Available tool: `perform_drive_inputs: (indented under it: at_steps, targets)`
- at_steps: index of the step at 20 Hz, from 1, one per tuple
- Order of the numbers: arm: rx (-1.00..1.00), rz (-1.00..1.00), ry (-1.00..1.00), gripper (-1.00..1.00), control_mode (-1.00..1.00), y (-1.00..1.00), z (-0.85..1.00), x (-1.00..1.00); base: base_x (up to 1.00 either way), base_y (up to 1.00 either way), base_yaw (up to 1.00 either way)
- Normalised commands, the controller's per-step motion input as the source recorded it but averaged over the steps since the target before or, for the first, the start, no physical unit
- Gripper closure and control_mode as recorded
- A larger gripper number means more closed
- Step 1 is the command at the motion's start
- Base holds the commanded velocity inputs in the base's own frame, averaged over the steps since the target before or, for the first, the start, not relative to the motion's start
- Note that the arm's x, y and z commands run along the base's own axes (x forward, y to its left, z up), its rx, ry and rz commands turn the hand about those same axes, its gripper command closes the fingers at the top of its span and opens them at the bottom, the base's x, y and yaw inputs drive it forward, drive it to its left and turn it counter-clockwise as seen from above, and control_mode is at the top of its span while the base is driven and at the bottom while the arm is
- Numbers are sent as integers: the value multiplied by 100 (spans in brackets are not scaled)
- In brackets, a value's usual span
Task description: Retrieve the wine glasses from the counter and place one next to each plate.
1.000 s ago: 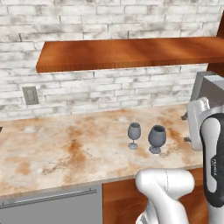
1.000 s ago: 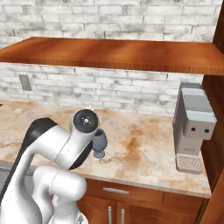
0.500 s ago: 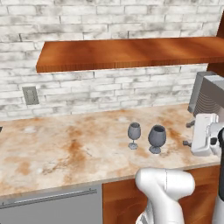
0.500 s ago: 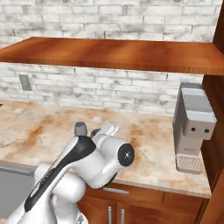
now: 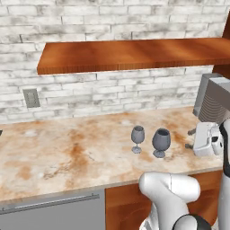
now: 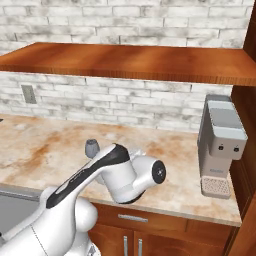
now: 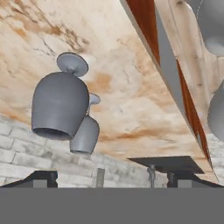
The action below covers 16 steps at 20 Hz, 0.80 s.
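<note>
Hand open before two grey stemmed glasses.

Veined beige counter; two wine glasses upright, coffee machine alongside

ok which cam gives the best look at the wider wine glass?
Left base view: the wider wine glass stands whole and unblocked on the counter. Hand view shows it large but upside down. In the right base view the arm hides it.
</note>
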Motion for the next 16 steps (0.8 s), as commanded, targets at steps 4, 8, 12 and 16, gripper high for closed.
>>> perform_drive_inputs:
  at_steps: [4,8,12,16]
  targets:
    - [9,0,4,-100,-100,-18,-37,23,0,0,0]
    - [5,0,1,-100,-100,-7,-37,24,0,0,0]
    - [4,1,3,-100,-100,-4,-40,33,0,0,0]
    - [0,2,3,-100,-100,0,-34,25,0,0,0]
